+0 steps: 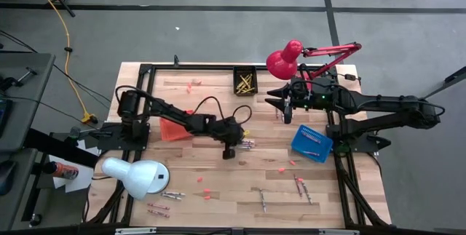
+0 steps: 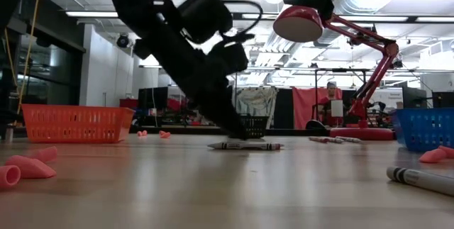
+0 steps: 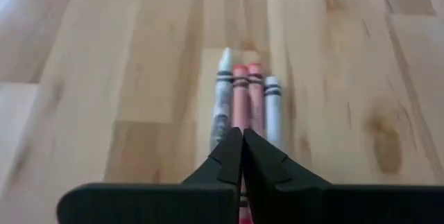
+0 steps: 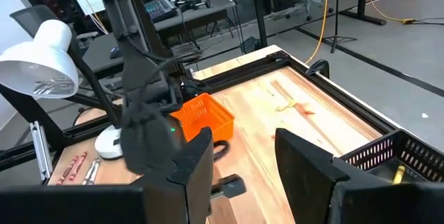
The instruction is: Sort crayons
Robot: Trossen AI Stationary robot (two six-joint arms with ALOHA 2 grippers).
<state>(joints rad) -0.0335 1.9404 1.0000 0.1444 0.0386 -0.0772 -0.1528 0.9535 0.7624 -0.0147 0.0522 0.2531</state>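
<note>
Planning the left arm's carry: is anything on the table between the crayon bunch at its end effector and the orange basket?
Nothing visible blocks it. The left end effector is shut at the crayon bunch, and the wood toward the orange basket looks bare. Only the left arm's own links and cable lie above that stretch.

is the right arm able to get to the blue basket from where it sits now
Probably yes. The blue basket sits on the table just below the right gripper in the high view, with a few crayons between them. The left gripper works further left at a crayon bunch, out of the way.
</note>
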